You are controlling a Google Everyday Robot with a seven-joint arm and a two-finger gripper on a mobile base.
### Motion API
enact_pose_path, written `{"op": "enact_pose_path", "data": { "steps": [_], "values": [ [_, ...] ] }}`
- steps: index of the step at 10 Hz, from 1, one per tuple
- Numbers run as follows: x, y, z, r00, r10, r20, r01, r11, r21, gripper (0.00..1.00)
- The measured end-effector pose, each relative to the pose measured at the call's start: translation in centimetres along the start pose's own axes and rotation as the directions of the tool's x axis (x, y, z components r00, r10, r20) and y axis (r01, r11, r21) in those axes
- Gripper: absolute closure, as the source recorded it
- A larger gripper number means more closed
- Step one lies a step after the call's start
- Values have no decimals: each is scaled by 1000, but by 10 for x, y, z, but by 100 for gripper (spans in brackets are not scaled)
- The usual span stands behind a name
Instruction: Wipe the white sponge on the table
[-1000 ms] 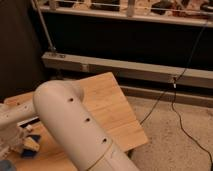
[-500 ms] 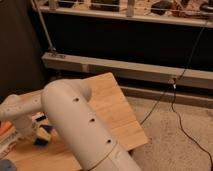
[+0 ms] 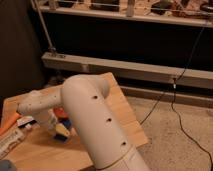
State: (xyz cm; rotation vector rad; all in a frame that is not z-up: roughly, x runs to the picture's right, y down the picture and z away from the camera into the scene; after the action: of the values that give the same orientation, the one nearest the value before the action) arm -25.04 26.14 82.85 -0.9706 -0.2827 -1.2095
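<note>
Your gripper (image 3: 59,126) sits low over the left half of the table (image 3: 120,107); you cannot tell its state, since the bulky white arm (image 3: 97,125) hides much of it. You see the white sponge (image 3: 63,132) under it, blue layer showing, beside an orange-red object (image 3: 61,113). Bare planks lie toward the right edge.

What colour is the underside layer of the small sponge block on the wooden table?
Blue, under the gripper, on the small sponge block; camera view.
</note>
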Motion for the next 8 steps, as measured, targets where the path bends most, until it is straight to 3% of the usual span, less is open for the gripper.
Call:
{"op": "enact_pose_path", "data": {
  "steps": [4, 8],
  "values": [
    [-20, 34, 7, 1000, 12, 12, -11, 1000, -14, 86],
    [-75, 46, 14, 998, -31, 47, 31, 1000, 3, 86]
  ]
}}
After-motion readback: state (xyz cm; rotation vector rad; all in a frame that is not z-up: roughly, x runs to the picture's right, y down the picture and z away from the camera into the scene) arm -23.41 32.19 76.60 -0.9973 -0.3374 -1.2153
